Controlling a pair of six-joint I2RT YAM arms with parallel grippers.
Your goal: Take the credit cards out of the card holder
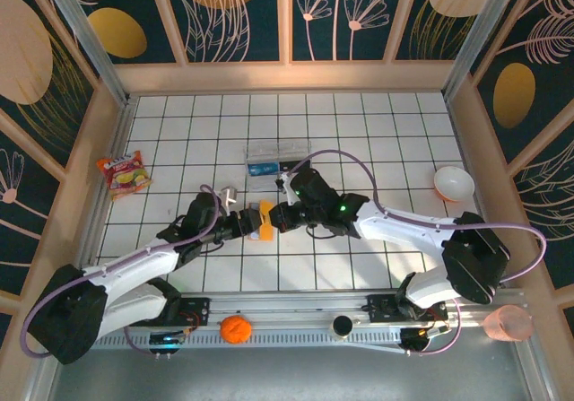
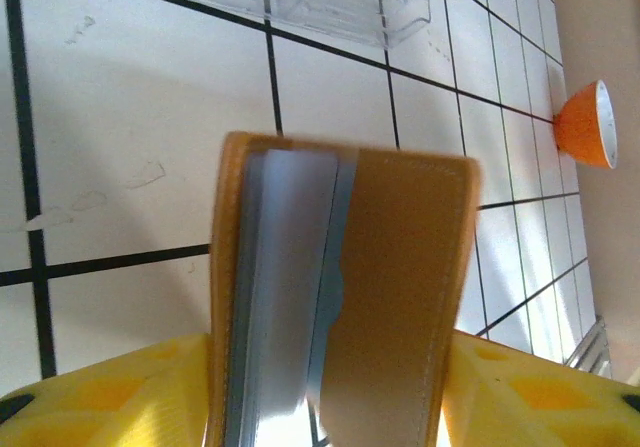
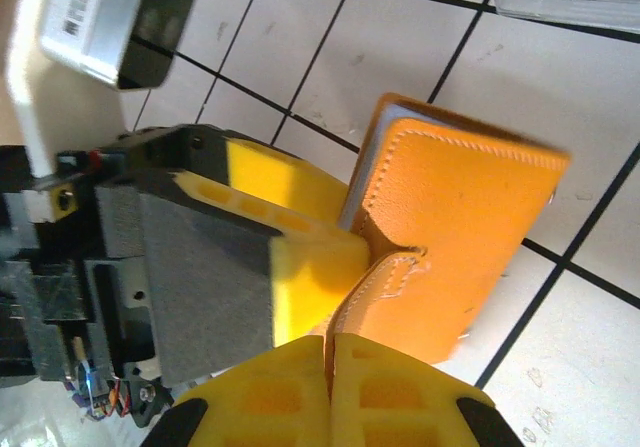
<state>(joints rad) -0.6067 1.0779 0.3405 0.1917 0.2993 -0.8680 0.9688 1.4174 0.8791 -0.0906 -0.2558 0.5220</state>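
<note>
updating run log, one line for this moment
left gripper astride wallet, grip unclear | right gripper shut on strap | cards inside

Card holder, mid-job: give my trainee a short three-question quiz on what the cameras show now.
1. True or false: the card holder lies inside the clear plastic box.
2. Which gripper pinches the holder's strap tab? A: left gripper. B: right gripper. C: neither.
3. Fill in: in the left wrist view, the inner pockets of the card holder look ____.

Key:
1. False: it sits between the two grippers, nearer than the box.
2. B.
3. Grey-blue.
</note>
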